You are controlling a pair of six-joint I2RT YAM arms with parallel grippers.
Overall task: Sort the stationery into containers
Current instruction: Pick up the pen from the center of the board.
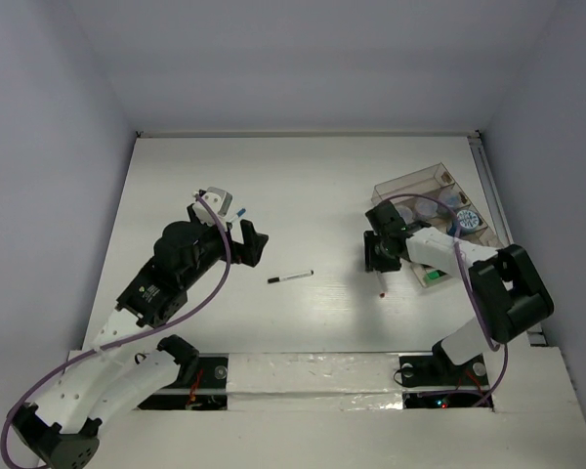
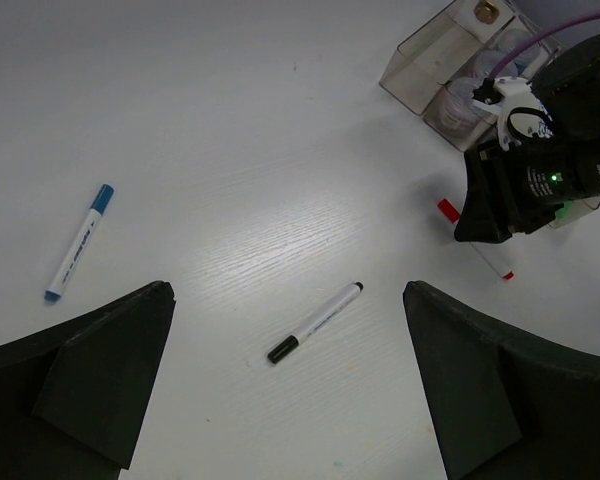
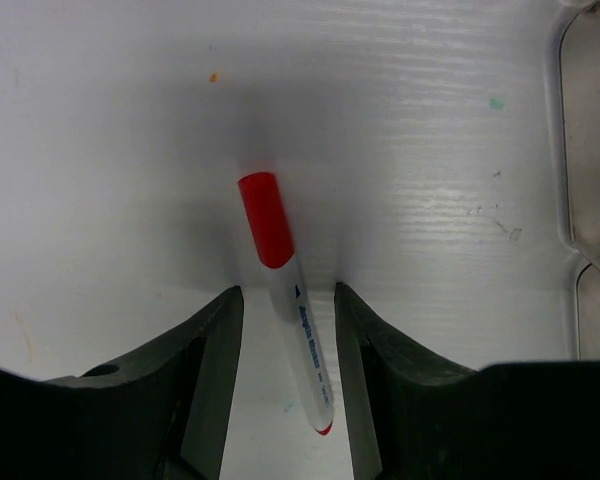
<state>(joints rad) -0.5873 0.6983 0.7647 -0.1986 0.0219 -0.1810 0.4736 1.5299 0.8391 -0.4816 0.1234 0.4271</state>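
A red-capped white marker (image 3: pixel 285 290) lies on the white table, also visible in the top view (image 1: pixel 382 285) and the left wrist view (image 2: pixel 477 242). My right gripper (image 3: pixel 287 293) is open and down at the table. Its fingers (image 3: pixel 215 360) stand on either side of the marker's barrel with a small gap each side. A thin black-and-white pen (image 1: pixel 290 277) lies mid-table, and the left wrist view shows it (image 2: pixel 315 321) ahead of my left gripper (image 2: pixel 288 300), which is open and empty above the table. A blue-capped white marker (image 2: pixel 78 243) lies to the left. The clear divided tray (image 1: pixel 413 183) holds small round pots (image 1: pixel 467 220).
The tray's rounded edge (image 3: pixel 565 150) shows at the right of the right wrist view. Purple cables (image 1: pixel 215 230) run along both arms. The right arm's body (image 2: pixel 540 180) stands between the red marker and the tray (image 2: pixel 420 65).
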